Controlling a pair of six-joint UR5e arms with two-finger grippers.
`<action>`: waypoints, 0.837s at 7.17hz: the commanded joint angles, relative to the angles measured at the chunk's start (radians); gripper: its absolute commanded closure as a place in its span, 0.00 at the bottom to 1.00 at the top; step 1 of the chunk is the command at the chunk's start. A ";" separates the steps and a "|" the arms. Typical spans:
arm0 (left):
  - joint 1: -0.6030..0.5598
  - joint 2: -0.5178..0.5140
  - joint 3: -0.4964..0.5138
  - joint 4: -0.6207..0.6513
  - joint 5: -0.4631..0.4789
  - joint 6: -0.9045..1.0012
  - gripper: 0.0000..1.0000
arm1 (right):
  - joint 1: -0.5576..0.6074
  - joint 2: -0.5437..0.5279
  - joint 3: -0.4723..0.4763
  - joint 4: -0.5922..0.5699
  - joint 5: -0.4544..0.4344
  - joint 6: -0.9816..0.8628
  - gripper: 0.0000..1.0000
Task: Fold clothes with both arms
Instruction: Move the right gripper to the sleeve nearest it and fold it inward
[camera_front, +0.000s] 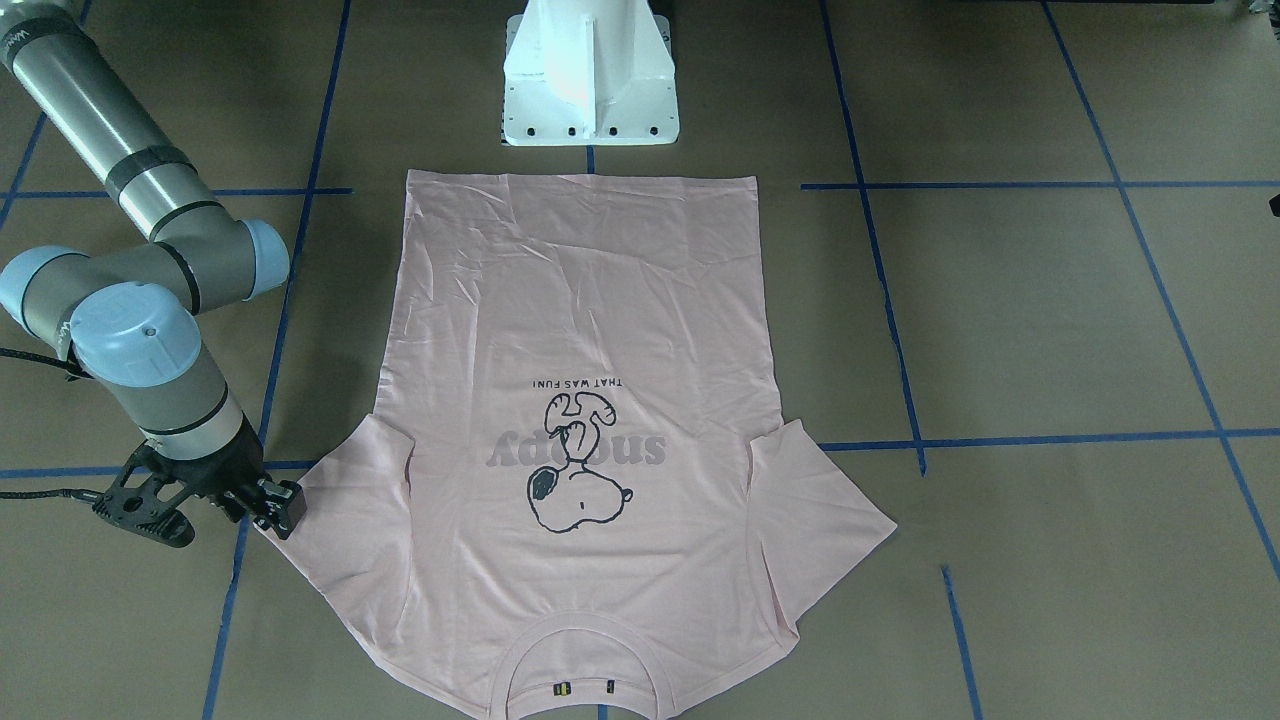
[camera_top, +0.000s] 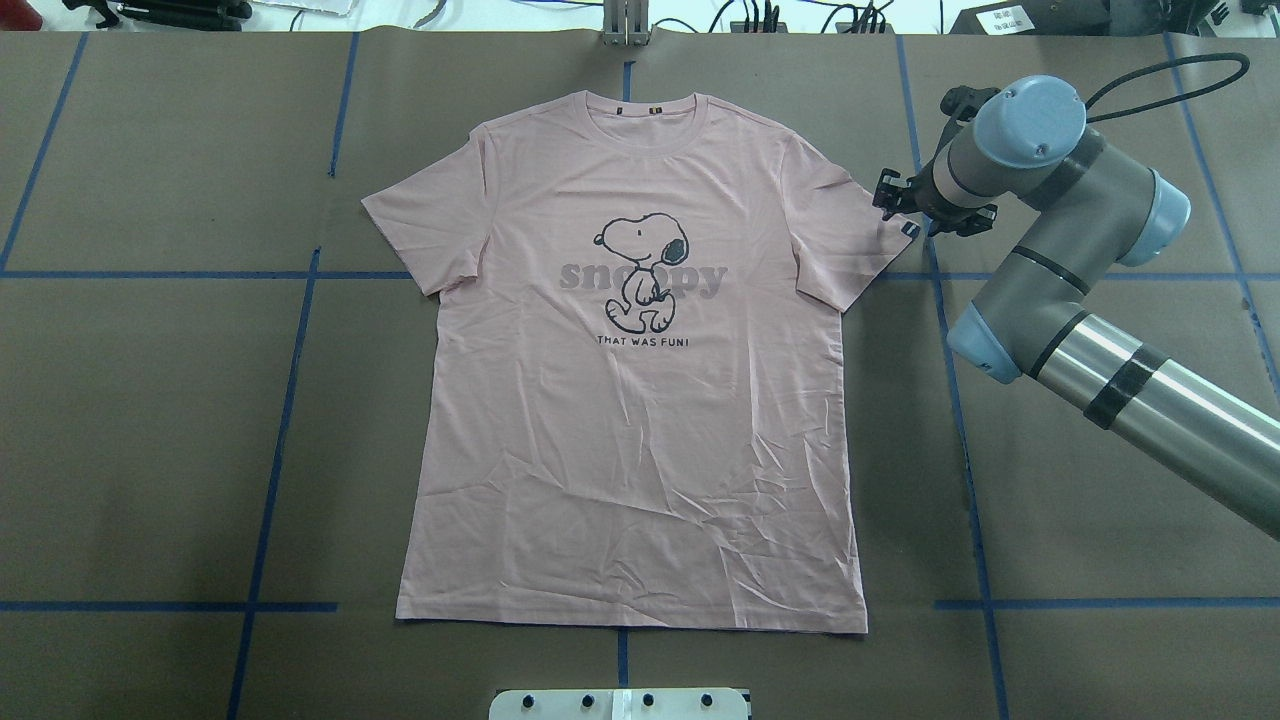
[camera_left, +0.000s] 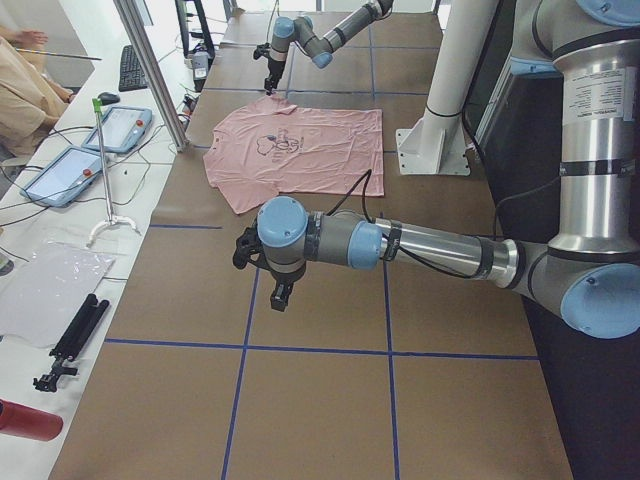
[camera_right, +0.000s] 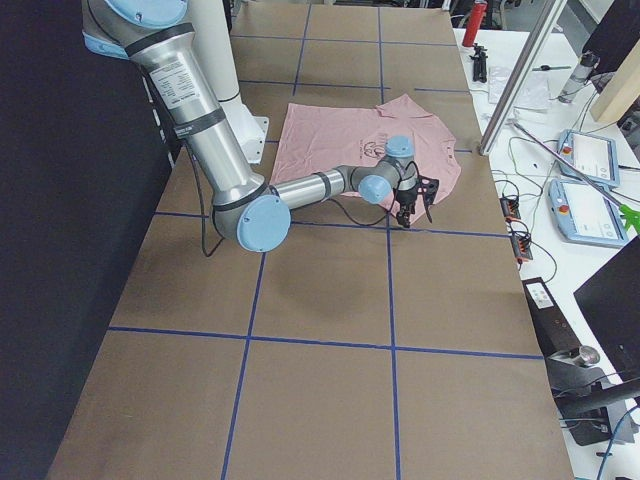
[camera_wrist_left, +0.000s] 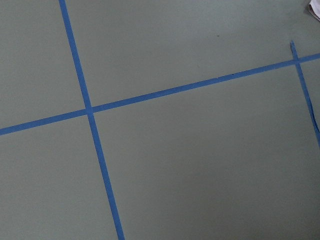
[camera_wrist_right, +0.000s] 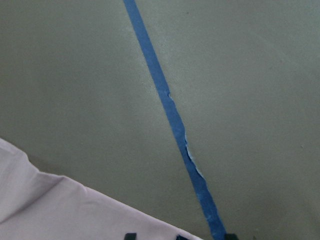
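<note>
The pale pink T-shirt (camera_top: 640, 400) lies flat and face up on the brown table, its cartoon dog (camera_top: 645, 270) showing and its collar (camera_top: 655, 100) on the far side from the robot. It also shows in the front view (camera_front: 590, 330). My right gripper (camera_top: 905, 222) sits low at the tip of the shirt's left sleeve (camera_top: 850, 220), fingers apart, holding nothing; in the front view the gripper (camera_front: 270, 505) touches that sleeve's edge. The right wrist view shows the sleeve's edge (camera_wrist_right: 60, 205). My left gripper (camera_left: 280, 292) hovers over bare table far from the shirt; I cannot tell its state.
The white pedestal base (camera_front: 590, 80) stands at the shirt's hem end. Blue tape lines (camera_top: 290, 400) cross the table. A side bench with tablets (camera_left: 120, 125) and tools runs along the far edge. A person (camera_left: 20, 80) sits at it.
</note>
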 joint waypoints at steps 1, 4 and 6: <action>0.000 0.000 -0.003 0.000 -0.001 0.000 0.00 | 0.001 -0.003 -0.008 0.002 -0.001 -0.003 0.46; -0.002 0.000 -0.003 0.000 -0.001 0.001 0.00 | -0.001 0.000 -0.013 0.002 -0.001 -0.003 1.00; -0.002 0.000 -0.003 0.000 -0.001 0.001 0.00 | 0.001 0.025 -0.016 0.003 0.006 -0.013 1.00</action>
